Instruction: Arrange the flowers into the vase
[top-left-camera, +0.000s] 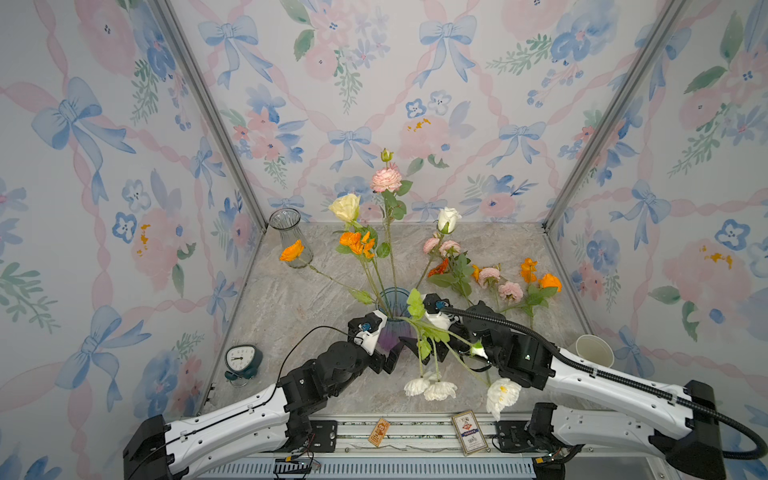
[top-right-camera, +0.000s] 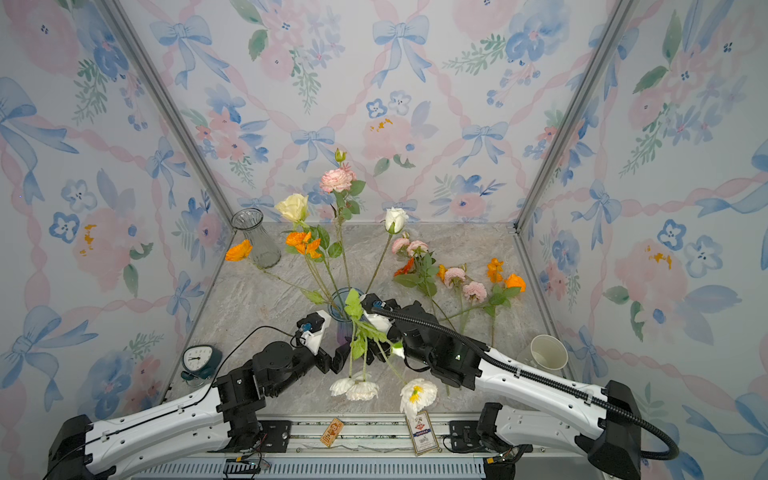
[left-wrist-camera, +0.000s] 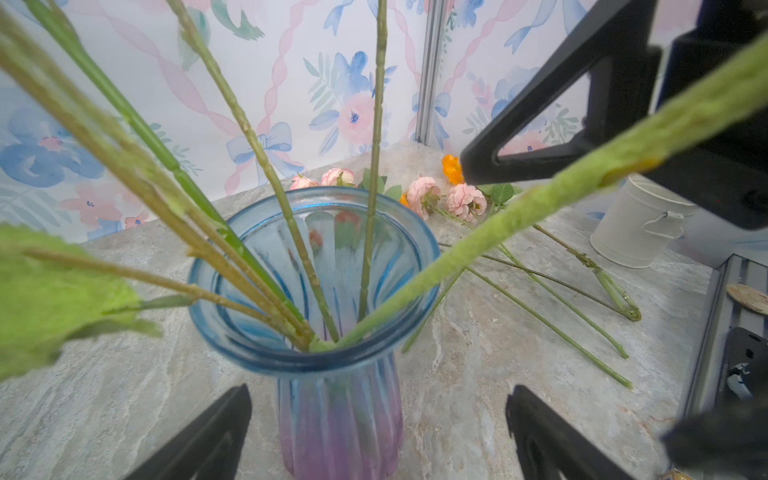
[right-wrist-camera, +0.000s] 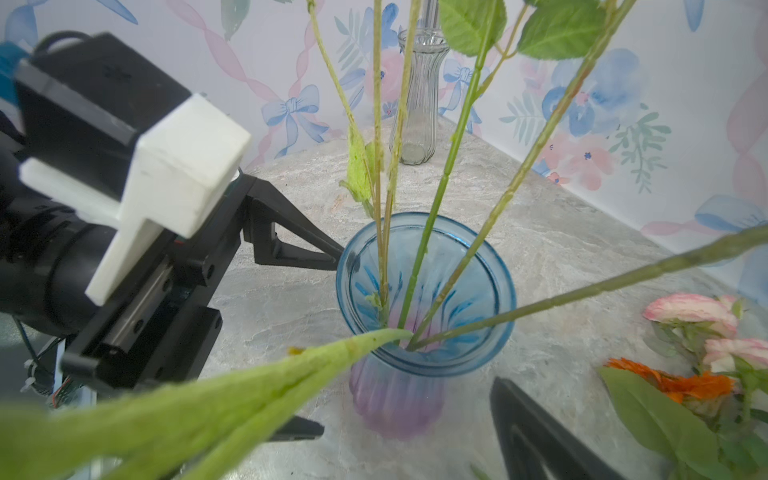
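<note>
Vase (left-wrist-camera: 316, 363) of blue and purple glass stands on the tabletop (top-left-camera: 291, 316) between the fingers of the left end effector (left-wrist-camera: 379, 392). Its jaws are spread wide on either side of the lower body, with a gap on each side, and grip nothing.

Several flowers stand in the vase and fan up and away from both end effectors: a pink rose (top-left-camera: 386, 178), a cream rose (top-left-camera: 345, 208), a white rose (top-left-camera: 449, 218) and orange blooms (top-left-camera: 355, 243).

The right end effector (right-wrist-camera: 384, 386) sits close to the vase, on the side opposite the left one, and its jaws are open too. The one finger (right-wrist-camera: 523, 424) seen in the right wrist view is well apart from the fuzzy poppy stem (right-wrist-camera: 232, 399). The tip of that stem lies in the vase mouth. The rest leans out over the rim past the right end effector, and its white poppies (top-left-camera: 430, 388) hang low behind both end effectors, toward the arm bases.

Loose flowers (top-left-camera: 498, 286), pink and orange, lie flat on the tabletop beyond the right end effector, to its outer side. A clear vase (top-left-camera: 286, 237) stands far beyond the left end effector. A cup (top-left-camera: 594, 351) sits outside the right arm, and a clock (top-left-camera: 243, 361) outside the left arm.
</note>
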